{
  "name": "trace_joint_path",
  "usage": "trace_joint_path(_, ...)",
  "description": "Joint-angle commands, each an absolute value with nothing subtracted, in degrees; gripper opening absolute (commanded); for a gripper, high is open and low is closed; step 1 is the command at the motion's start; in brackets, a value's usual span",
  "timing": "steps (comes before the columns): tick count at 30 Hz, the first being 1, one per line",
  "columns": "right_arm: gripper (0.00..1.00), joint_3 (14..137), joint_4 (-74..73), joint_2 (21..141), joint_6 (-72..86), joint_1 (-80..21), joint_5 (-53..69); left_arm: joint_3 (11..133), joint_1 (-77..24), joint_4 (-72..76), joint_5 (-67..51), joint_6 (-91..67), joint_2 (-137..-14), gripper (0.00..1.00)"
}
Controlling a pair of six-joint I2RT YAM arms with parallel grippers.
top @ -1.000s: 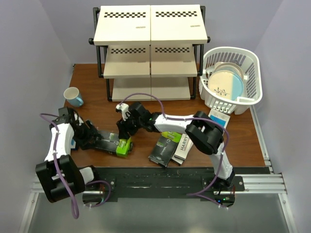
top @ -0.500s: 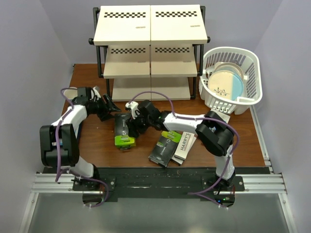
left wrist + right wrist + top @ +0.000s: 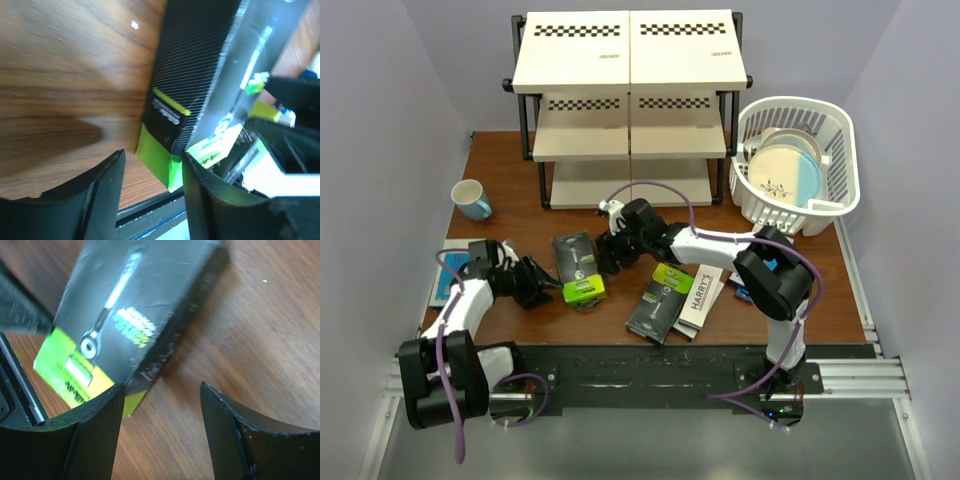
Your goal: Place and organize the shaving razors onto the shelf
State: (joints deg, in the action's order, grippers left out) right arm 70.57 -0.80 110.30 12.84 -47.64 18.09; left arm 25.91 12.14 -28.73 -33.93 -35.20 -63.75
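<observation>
One black razor box with a lime-green end [image 3: 578, 267] [image 3: 195, 80] [image 3: 125, 310] lies flat on the wooden table in front of the shelf [image 3: 630, 60]. My left gripper [image 3: 538, 283] [image 3: 152, 156] is open just left of it, and the box's green corner shows between its fingertips. My right gripper [image 3: 610, 256] [image 3: 161, 386] is open at the box's right side, over bare wood, with its left finger beside the box edge. A second black-and-green box [image 3: 658, 300] and a white HARRY'S box [image 3: 698, 298] lie front centre. A blue-and-white box [image 3: 448, 272] lies under my left arm.
A white plastic basket [image 3: 840, 130] holding a white-and-blue plate [image 3: 785, 175] stands at the right of the shelf. A blue-and-white cup [image 3: 470, 198] sits at the back left. Another blue box [image 3: 744, 293] peeks out beneath my right arm.
The left arm swung up toward the cup and came back down to the left of the black-and-green box. The box turned lengthwise, and the right gripper drew off to its right.
</observation>
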Motion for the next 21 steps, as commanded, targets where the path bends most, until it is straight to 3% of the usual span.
trace_joint_path(1,0.65,69.52,1.13,107.84,16.78,-47.11,20.65,22.76,10.47,-26.29,-40.41,-33.84,-61.79,0.51)
trace_joint_path(8,0.61,69.25,3.87,110.56,20.83,-47.28,22.94,22.76,9.14,-11.72,-41.75,-38.66,-67.49,0.52)
trace_joint_path(13,0.59,71.63,3.25,111.44,19.61,-47.29,22.77,29.08,9.05,7.62,-39.73,-41.48,-79.35,0.36)
trace_joint_path(16,0.58,73.39,2.46,112.06,18.20,-47.11,21.19,35.23,8.96,12.30,-39.64,-42.71,-86.36,0.33)
trace_joint_path(18,0.58,74.35,2.29,112.41,17.49,-47.11,20.13,39.09,8.96,13.44,-39.82,-42.37,-88.93,0.33)
trace_joint_path(21,0.57,74.97,2.28,113.11,16.70,-46.85,19.77,43.84,9.14,6.47,-38.67,-39.91,-88.77,0.48)
